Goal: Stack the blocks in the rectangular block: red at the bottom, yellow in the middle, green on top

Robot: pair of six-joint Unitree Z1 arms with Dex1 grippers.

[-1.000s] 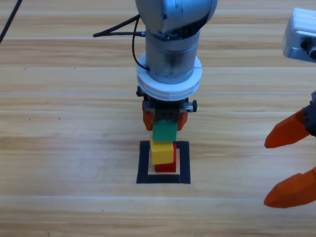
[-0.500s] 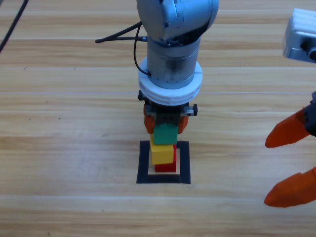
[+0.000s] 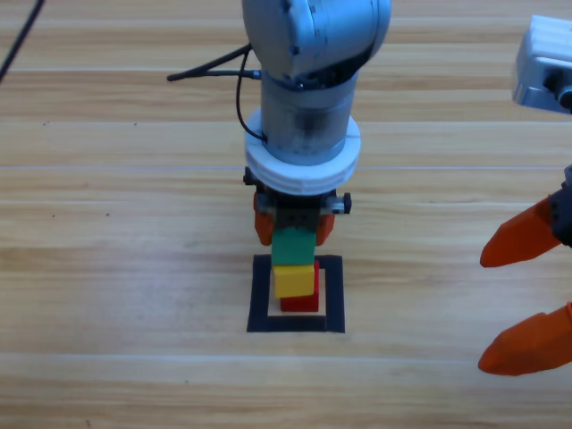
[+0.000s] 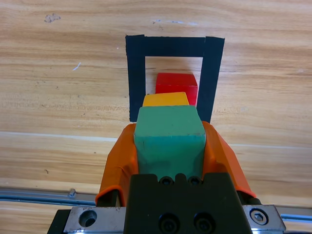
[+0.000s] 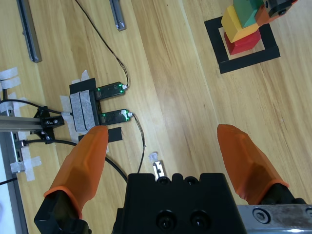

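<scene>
The red cube (image 3: 302,302) sits inside the black-tape rectangle (image 3: 260,295), with the yellow cube (image 3: 294,280) on top of it, shifted slightly left. My left gripper (image 3: 293,231) comes down from above in the middle, shut on the green cube (image 3: 293,248), whose underside meets the yellow cube's top. In the left wrist view the green cube (image 4: 169,134) is between the orange jaws, with yellow (image 4: 165,99), red (image 4: 178,83) and the tape (image 4: 135,73) beyond. My right gripper (image 3: 527,295) waits open at the right edge. The right wrist view shows the stack (image 5: 235,25) far off.
A black cable (image 3: 210,63) trails behind the left arm. In the right wrist view, taped circuit boards with green lights (image 5: 109,89), wires and a metal rail (image 5: 28,34) lie on the table to the stack's side.
The left gripper has come down and slightly left with the green cube, closing the gap above the yellow cube. The right gripper has stayed still.
</scene>
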